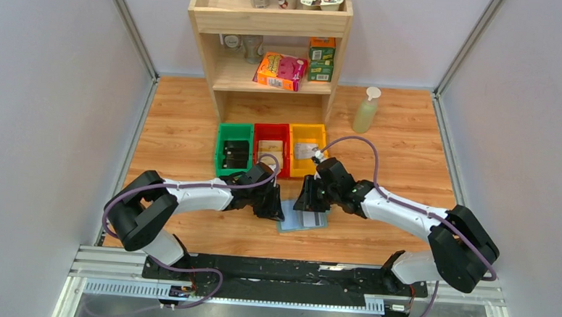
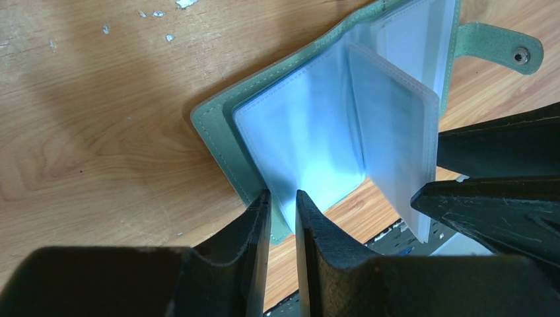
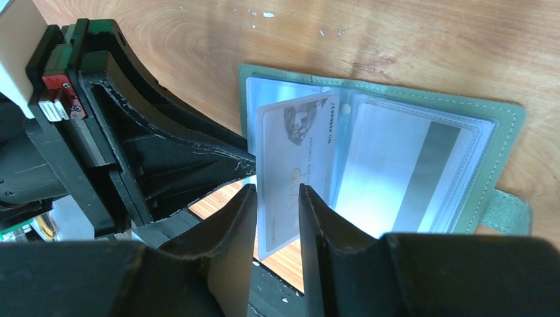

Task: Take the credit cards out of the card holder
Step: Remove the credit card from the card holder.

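The grey-green card holder (image 1: 311, 222) lies open on the wooden table between my two grippers. In the left wrist view, my left gripper (image 2: 282, 198) is shut on the near corner of the holder's cover (image 2: 218, 132) and a clear sleeve. In the right wrist view, one sleeve leaf stands up with a pale card marked VIP (image 3: 294, 148) in it. My right gripper (image 3: 276, 191) has its jaws a narrow gap apart on either side of that card's lower part. Another pale card with a grey stripe (image 3: 422, 165) lies in the flat sleeve. No black card shows in the holder.
Green (image 1: 233, 150), red (image 1: 271, 145) and yellow (image 1: 306, 144) bins stand just behind the holder. Behind them is a wooden shelf (image 1: 270, 23) with boxes and cups. A soap bottle (image 1: 366, 111) stands at the back right. Grey walls close in both sides.
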